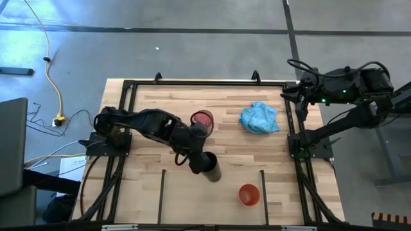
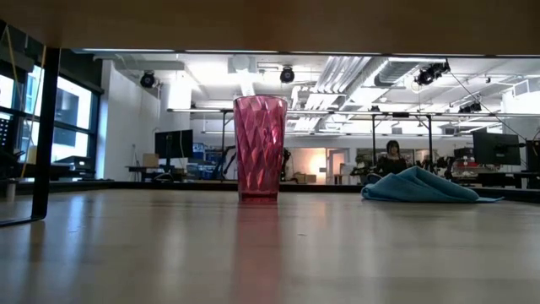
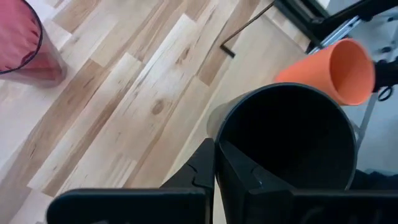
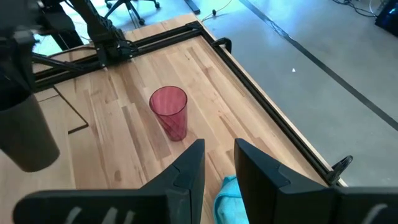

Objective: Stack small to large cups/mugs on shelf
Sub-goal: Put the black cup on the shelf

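My left gripper reaches to the table's middle and is shut on the black cup, which leans toward the near right. The black cup fills the lower right of the left wrist view, its mouth facing the camera. The orange cup stands upright on the wood-plank shelf strip at the near edge, just left of the strip's right black bar. The translucent red-pink cup stands upright behind the left gripper. My right gripper hovers open over the far right corner, touching nothing. My left gripper pinches the black cup's wall at the rim, one finger inside the cup and one finger outside. The fingers slant down from the table's left. The cup sits tilted in the hold. Its base is off the table.
A crumpled light blue cloth lies right of the red-pink cup, also in the low view. A black metal frame runs along the table's edges. The strip's left black bar lies near the left arm. Bare wood shows between the bars.
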